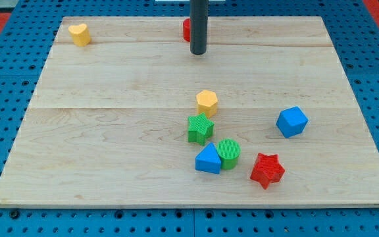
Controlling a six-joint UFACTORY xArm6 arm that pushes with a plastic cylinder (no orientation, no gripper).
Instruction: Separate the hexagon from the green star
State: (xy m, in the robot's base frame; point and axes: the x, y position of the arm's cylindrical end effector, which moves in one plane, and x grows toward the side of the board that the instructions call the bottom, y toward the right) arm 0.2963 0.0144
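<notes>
Hexagon, yellow (206,102), sits near the middle of the wooden table (110,131), and the green star (201,128) lies just below it toward the view's bottom, the two close enough that I cannot tell whether they touch. Below the star come the blue triangle (208,159) and the green cylinder (229,153), pressed side by side, the cylinder on the view's right. A red star (267,170) lies further to the view's right and slightly lower, apart from the cylinder. A blue cube (291,122) stands alone toward the view's right, well apart from the hexagon. My tip (198,52) rests near the view's top, well above the hexagon and clear of it, with bare wood between them. Just behind the rod a red cylinder (185,29) shows partly at its left edge. A yellow heart-like block (79,34) sits in the table's top-left corner. There is no gripper on this arm, only the rod.
</notes>
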